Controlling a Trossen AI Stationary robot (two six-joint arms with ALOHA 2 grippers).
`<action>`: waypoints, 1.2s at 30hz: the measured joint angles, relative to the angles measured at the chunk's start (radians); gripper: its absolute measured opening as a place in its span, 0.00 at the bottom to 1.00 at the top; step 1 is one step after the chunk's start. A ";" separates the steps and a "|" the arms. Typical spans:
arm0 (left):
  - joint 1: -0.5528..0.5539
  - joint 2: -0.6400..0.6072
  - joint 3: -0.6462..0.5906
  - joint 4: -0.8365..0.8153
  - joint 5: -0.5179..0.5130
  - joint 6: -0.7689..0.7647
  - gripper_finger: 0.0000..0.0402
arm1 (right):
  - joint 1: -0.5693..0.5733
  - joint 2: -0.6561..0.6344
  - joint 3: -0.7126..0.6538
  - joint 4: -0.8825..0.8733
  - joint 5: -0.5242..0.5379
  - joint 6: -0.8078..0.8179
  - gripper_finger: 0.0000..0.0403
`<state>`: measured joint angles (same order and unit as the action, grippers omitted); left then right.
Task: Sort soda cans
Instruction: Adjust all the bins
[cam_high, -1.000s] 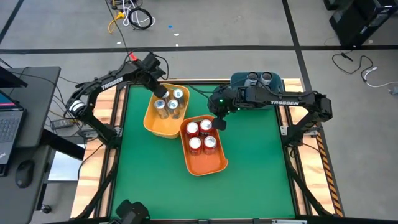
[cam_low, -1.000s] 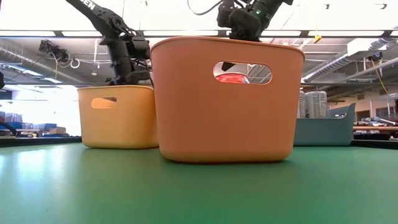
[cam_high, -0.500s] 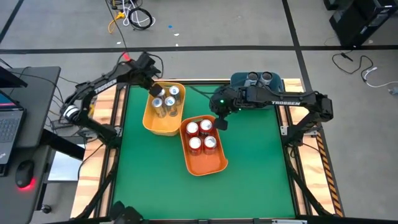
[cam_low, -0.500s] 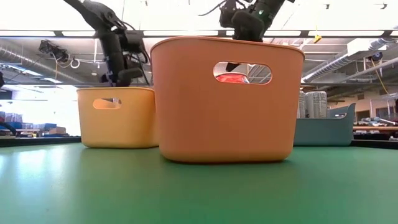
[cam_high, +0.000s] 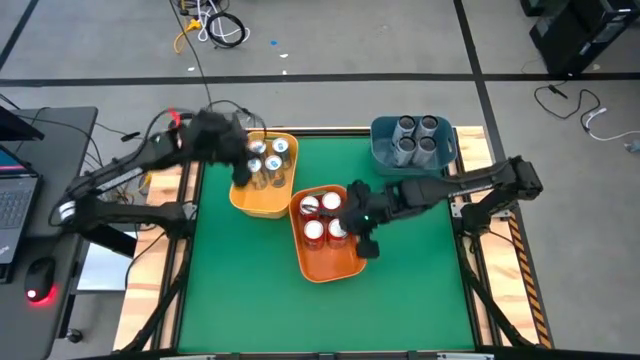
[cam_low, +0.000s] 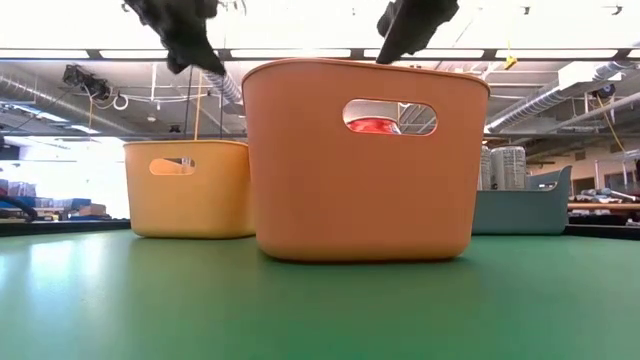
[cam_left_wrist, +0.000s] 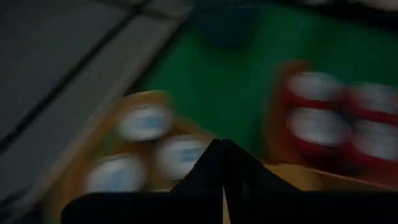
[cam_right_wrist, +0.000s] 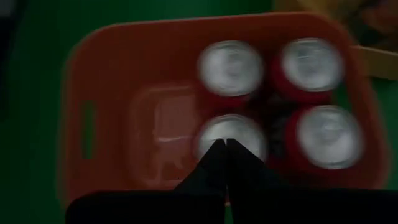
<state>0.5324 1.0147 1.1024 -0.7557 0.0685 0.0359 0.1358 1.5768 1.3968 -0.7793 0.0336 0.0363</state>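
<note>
- Right claw (cam_high: 362, 238) pinched together, holding nothing, over the orange bin (cam_high: 340, 266) beside four red cans (cam_high: 322, 218)
- Left claw (cam_high: 238, 172) likewise closed and empty, at the yellow bin (cam_high: 243, 200) edge, silver cans (cam_high: 266, 162) inside
- Grey cans (cam_high: 415, 135) sit in the blue bin (cam_high: 380, 152)
- Table (cam_high: 420, 290) bare of loose cans; sorting looks finished
- Advice: lift both arms straight up, clear of rims, avoid tipping bins

You've got a green table (cam_high: 420, 280) w/ three bins on it. Yellow bin (cam_high: 243, 200) touches the orange bin (cam_high: 335, 262) at one corner. Blue bin (cam_high: 378, 150) sits at the far edge, apart from both. Laptop (cam_high: 15, 205) & mouse (cam_high: 40, 278) on a desk beside the table. Cables (cam_high: 215, 25) lie on the floor beyond.
</note>
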 joint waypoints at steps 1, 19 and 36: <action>-0.055 -0.029 -0.028 0.022 0.025 -0.016 0.00 | 0.019 -0.002 0.000 0.001 -0.006 0.012 0.00; -0.634 0.137 -0.412 0.487 -0.179 -0.336 0.00 | 0.092 -0.012 0.001 -0.055 0.003 0.124 0.00; -0.552 0.404 -0.270 0.591 -0.387 -0.277 0.00 | 0.108 -0.008 -0.013 -0.077 -0.001 0.156 0.00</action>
<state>-0.0200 1.4184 0.8324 -0.1648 -0.3190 -0.2414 0.2434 1.5688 1.3837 -0.8561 0.0330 0.1925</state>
